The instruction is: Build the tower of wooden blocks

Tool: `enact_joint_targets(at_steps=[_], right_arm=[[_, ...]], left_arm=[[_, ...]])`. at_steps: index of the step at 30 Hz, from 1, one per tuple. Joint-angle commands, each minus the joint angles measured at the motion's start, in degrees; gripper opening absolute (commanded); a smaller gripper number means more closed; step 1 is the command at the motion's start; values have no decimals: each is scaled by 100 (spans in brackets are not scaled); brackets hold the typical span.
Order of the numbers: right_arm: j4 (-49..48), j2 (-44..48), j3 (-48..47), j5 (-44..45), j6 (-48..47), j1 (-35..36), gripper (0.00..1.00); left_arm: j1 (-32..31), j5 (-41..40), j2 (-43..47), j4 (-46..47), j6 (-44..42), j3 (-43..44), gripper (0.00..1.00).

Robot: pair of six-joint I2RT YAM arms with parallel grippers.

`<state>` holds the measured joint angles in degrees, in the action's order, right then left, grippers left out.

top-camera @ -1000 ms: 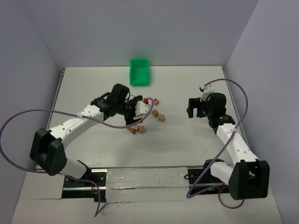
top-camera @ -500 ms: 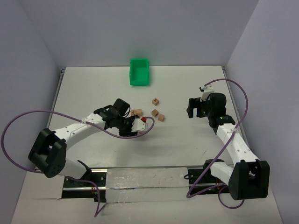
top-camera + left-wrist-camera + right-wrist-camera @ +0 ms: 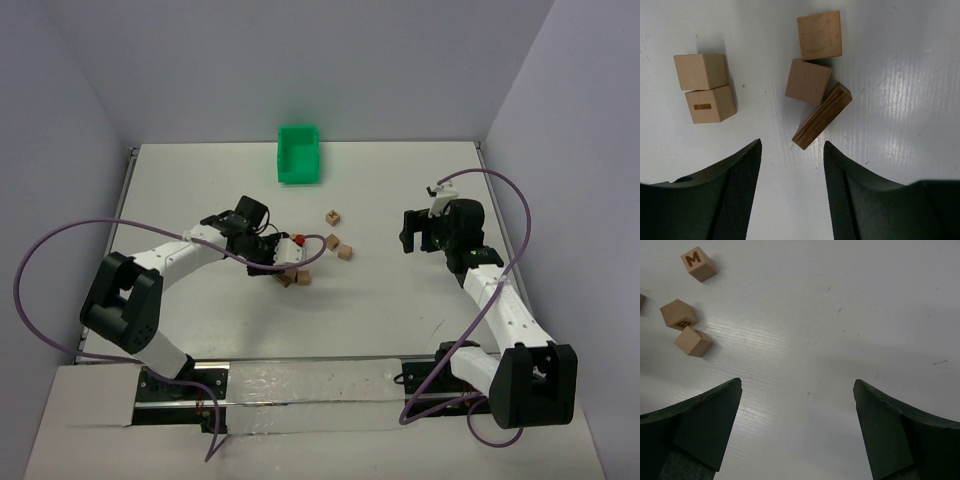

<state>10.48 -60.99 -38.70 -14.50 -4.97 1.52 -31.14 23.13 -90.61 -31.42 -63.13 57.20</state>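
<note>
Loose tan wood blocks lie flat on the white table; no tower stands. In the top view three lie mid-table (image 3: 333, 215), (image 3: 330, 241), (image 3: 345, 252), and two lie side by side (image 3: 285, 278), (image 3: 303, 277) by my left gripper (image 3: 288, 262). In the left wrist view the left gripper (image 3: 791, 150) is open and empty above the table. Just ahead of it lies a tilted dark-faced block (image 3: 822, 116) with two more behind it (image 3: 808, 81), (image 3: 820, 35), and a touching pair to the left (image 3: 710, 104). My right gripper (image 3: 415, 232) (image 3: 797, 385) is open and empty, with three blocks far to its left (image 3: 693, 341).
A green plastic bin (image 3: 298, 155) stands at the back of the table, beyond the blocks. Purple cables loop off both arms. Walls close in the table at the left, back and right.
My left gripper swung from over the middle blocks toward the near left, then settled low over the cluster by the two near blocks. The right arm has not moved.
</note>
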Motion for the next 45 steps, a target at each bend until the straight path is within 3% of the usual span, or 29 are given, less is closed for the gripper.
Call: enact_joint_targets(at_steps=[1,21,32,37,40,45], right_arm=[[-52,49,-252,15,-48,33,100],[-55,-18,-261,26,-56,33,100],[-46,-2,-252,11,-50,33,100],[-28,10,-270,-19,-39,26,100],[-19,21,-265,-35,-39,33,100],[-2,35,-252,-36,-48,33,100]], left_arm=[[18,304,-146,81,-397,174,57],[11,658,-491,-209,-727,87,49],[-309,661,97,-302,-656,-517,39],[-692,522,603,-149,-406,-1006,34],[-852,540,798,-119,-89,-1119,24],[-902,1204,999,-562,366,-871,11]])
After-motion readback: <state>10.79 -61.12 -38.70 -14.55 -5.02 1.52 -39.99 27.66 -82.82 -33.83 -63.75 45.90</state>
